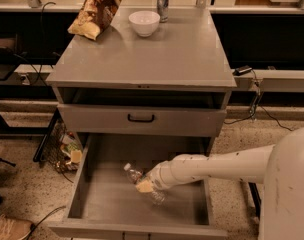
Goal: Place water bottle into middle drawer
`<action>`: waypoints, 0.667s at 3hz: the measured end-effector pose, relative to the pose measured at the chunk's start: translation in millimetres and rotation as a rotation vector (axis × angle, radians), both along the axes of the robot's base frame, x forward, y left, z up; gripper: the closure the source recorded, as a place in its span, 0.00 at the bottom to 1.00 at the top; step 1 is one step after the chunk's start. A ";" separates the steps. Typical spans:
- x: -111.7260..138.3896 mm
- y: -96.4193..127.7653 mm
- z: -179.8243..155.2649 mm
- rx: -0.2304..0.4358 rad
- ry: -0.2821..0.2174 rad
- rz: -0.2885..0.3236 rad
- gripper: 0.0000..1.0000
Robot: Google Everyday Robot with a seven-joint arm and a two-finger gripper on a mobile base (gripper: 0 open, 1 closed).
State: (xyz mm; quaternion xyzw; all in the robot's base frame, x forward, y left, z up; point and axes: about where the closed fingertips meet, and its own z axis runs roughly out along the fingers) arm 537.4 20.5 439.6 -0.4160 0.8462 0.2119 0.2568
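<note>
White tubular arm (217,166), dark specks, rounded joints — end effector (147,185) pale tan, low in open drawer (107,206).

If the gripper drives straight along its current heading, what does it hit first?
The gripper is at the water bottle, pointing down and left. Probably the open drawer floor first, else its left wall; depth is unclear.
</note>
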 end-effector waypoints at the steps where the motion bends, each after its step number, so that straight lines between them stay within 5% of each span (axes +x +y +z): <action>1: 19.0 16.1 -22.5 0.045 0.023 -0.009 0.50; 2: 27.6 26.2 -32.4 0.067 0.038 -0.002 0.26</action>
